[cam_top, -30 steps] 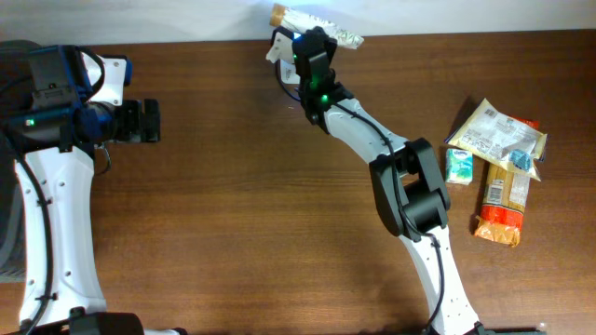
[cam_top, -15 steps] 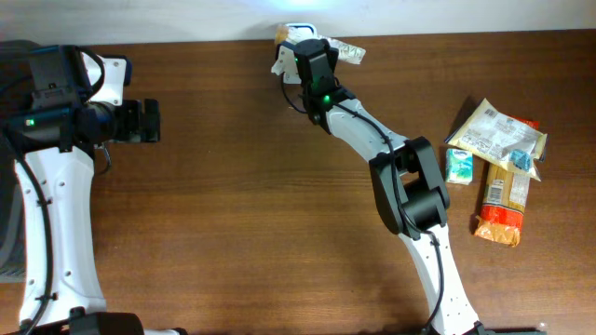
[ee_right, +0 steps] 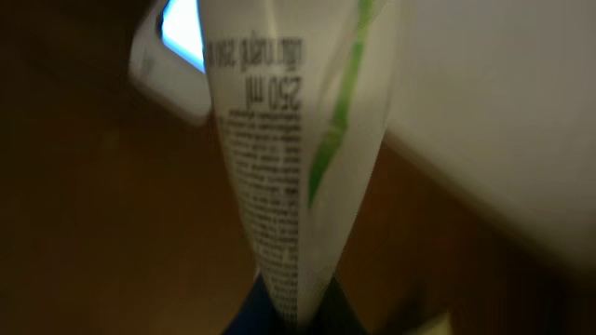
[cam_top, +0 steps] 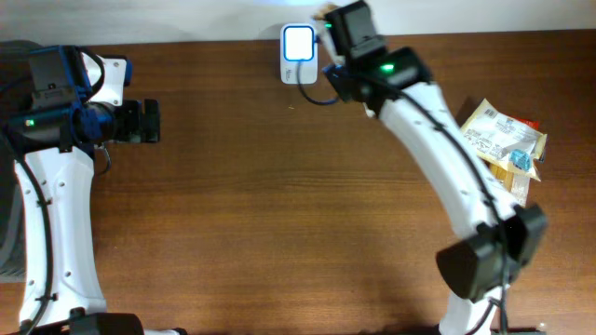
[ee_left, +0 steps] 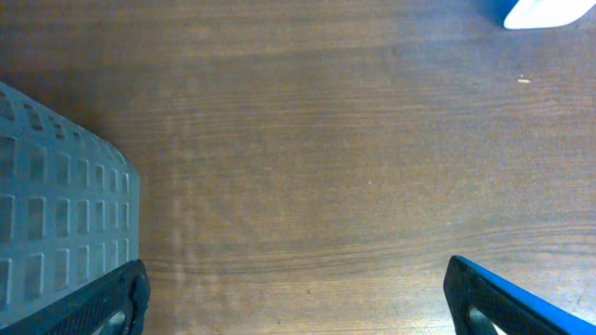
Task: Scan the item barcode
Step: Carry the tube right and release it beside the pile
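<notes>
The item is a white tube (ee_right: 298, 140) with a green stripe and black print, seen close and blurred in the right wrist view. My right gripper (ee_right: 298, 321) is shut on its narrow end. From overhead the right gripper (cam_top: 343, 26) hangs at the table's far edge, just right of the scanner (cam_top: 298, 44), a small white unit with a lit screen. The tube itself barely shows there. The scanner (ee_right: 172, 56) lies behind and left of the tube. My left gripper (cam_top: 149, 121) stands open at the far left over bare wood, nothing between its fingers (ee_left: 503, 298).
A pile of food packets (cam_top: 507, 135) lies at the right edge of the table, partly under the right arm. A grey gridded object (ee_left: 56, 214) fills the left of the left wrist view. A black cable runs from the right gripper.
The right gripper with the tube has swung right, off the scanner, whose lit screen now shows. The right arm has moved over towards the packets. The left arm has not moved.
</notes>
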Available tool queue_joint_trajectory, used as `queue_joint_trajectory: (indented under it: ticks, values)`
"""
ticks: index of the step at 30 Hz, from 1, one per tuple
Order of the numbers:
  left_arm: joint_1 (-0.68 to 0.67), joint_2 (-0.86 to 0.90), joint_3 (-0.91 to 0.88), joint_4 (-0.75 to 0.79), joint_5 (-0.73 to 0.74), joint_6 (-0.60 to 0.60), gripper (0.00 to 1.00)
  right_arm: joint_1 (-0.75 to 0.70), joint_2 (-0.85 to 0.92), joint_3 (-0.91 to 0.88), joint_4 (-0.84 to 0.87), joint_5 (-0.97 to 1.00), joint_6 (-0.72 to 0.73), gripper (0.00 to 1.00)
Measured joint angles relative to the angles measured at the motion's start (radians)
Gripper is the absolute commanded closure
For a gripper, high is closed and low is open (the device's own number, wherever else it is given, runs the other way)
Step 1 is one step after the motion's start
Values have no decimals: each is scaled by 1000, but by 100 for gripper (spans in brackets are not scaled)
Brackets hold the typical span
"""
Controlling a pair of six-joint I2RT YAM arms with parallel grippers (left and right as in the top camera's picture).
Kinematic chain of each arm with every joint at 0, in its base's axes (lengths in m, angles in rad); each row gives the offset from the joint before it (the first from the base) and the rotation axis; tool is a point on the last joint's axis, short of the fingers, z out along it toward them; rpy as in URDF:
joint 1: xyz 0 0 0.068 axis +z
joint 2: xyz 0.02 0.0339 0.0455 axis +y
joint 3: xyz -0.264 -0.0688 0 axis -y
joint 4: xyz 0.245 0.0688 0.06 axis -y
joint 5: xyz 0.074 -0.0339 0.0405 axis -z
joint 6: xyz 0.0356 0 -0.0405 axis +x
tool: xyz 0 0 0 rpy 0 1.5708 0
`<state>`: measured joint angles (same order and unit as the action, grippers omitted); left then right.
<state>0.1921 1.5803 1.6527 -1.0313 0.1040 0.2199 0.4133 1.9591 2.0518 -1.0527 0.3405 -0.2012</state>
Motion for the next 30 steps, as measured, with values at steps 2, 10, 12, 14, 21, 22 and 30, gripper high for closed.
queue_joint_trajectory:
  ticks: [2, 10, 12, 14, 21, 22, 30]
  values:
    - [0, 0, 0, -1, 0, 0, 1, -68, 1, -48, -247, -28, 165, 96]
    - [0, 0, 0, 0, 0, 0, 1, -266, 72, -494, -52, -89, 275, 62]
    - [0, 0, 0, -2, 0, 0, 1, -331, 72, -541, -26, -88, 282, 36]
    - [0, 0, 0, -1, 0, 0, 1, -393, 72, -547, -27, -83, 279, 24]
    - [0, 0, 0, -1, 0, 0, 1, -385, -76, -497, -67, -266, 217, 1]
    - [0, 0, 0, -2, 0, 0, 1, -377, -131, -481, -69, -304, 206, 1]
    - [0, 0, 0, -1, 0, 0, 1, -363, -721, -397, -84, -559, 177, 1]
